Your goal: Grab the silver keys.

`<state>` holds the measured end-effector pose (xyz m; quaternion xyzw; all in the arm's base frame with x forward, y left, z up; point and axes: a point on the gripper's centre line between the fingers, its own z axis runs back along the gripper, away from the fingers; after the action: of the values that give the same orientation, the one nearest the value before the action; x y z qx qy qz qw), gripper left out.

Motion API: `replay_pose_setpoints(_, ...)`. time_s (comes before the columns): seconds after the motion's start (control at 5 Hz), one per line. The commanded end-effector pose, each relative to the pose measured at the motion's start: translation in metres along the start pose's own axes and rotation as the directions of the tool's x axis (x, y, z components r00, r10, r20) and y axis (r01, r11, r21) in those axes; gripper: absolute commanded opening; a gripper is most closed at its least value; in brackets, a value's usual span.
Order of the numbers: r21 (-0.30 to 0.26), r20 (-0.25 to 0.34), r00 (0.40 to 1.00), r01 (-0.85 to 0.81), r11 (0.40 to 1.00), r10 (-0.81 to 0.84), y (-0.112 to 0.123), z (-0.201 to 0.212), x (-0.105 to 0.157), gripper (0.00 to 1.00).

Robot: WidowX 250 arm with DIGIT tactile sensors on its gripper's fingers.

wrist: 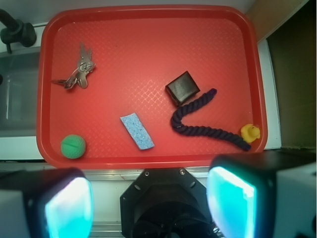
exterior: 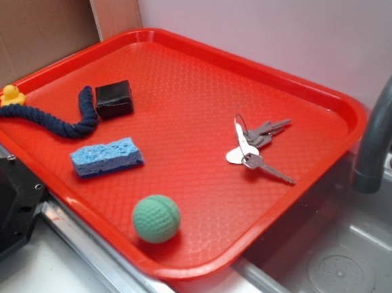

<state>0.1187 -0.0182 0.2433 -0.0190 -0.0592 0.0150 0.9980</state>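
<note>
Nothing is sitting between my wide-open gripper [wrist: 148,206] as I'm hovering off the tray [wrist: 148,20], eyeing the keys [wrist: 79,72] lying flat by its far sink-side edge, away from the ball [wrist: 73,146]: light, hard, slippery, floppy, so I'm judging the bunched middle best.

This looks like a kitchen sink area: a grey faucet [exterior: 383,120] curves over a plastic sink basin [exterior: 349,267] with a round drain [exterior: 341,274], and a red tray [exterior: 189,58] overhangs the basin's edge.
</note>
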Motion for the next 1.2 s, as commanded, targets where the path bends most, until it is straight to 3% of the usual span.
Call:
replay_pose_setpoints(0.0,0.0,0.0,1.0,0.0,1.0,0.0,0.0,0.0,0.0,1.0)
replay_pose_setpoints(0.2,-0.188,-0.066,0.987,-0.156,0.97,0.146,-0.034,-0.057,0.043,1.0)
replay_pose_setpoints(0.4,-0.136,-0.166,0.906,-0.413,0.901,0.39,-0.054,-0.094,0.068,1.0)
replay_pose_setpoints(0.6,-0.137,-0.187,0.83,-0.552,0.823,0.526,-0.066,-0.106,0.083,1.0)
replay_pose_setpoints(1.0,-0.137,-0.187,0.83,-0.552,0.823,0.526,-0.066,-0.106,0.083,1.0)
